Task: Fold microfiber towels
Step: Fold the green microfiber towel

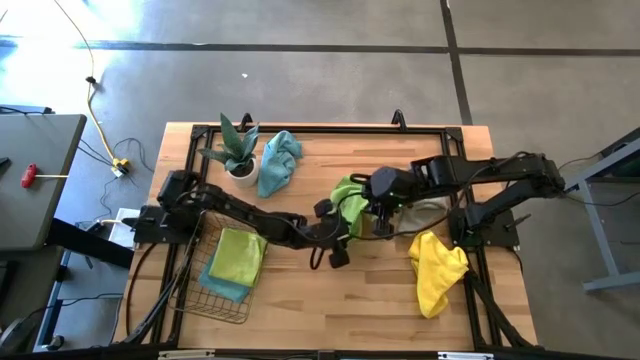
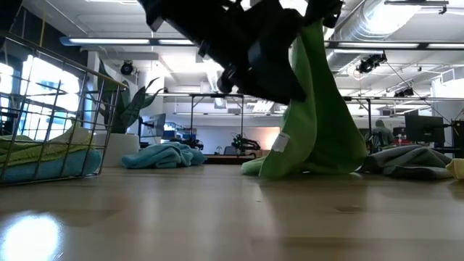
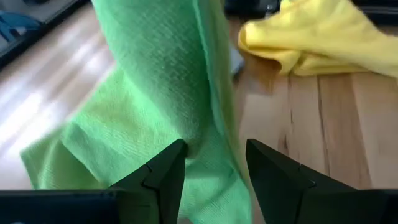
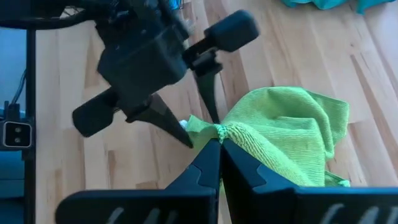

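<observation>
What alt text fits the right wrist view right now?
The right gripper, shut, pinches a bunched corner of the green towel, the rest of which hangs down to the wooden table. The left gripper hangs open just beyond, fingers pointing at that corner.

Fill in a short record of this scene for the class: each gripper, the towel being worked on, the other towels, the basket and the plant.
right gripper: shut on green towel, holding it up off the table
left gripper: open, beside the hanging green towel
yellow towel: crumpled, near the right arm
teal towel: crumpled, beside the plant
grey towel: crumpled, behind the green one
basket: holds folded towels, green on teal
</observation>
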You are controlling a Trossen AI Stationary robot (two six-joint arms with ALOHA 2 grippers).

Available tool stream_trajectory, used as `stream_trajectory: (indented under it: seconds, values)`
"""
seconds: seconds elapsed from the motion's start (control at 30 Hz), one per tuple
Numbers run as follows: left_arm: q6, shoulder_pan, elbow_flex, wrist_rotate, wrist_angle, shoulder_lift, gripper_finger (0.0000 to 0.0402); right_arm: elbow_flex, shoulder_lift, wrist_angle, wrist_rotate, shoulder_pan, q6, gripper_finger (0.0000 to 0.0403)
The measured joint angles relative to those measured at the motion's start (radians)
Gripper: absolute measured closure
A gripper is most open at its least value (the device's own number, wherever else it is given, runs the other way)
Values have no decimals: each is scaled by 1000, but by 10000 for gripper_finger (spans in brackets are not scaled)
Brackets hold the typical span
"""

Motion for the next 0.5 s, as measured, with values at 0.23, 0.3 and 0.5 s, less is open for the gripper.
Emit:
stream_trajectory:
  seconds: [0.23, 0.3, 0.5]
  values:
    - [-60, -23, -1, -1, -78, 58, 243, 0, 0, 2, 0, -16, -27, 403]
    - [-62, -27, 0, 2, -65, 88, 243, 0, 0, 2, 0, -18, -36, 403]
    - [-94, -27, -1, -4, -51, 147, 243, 0, 0, 8, 0, -18, -36, 403]
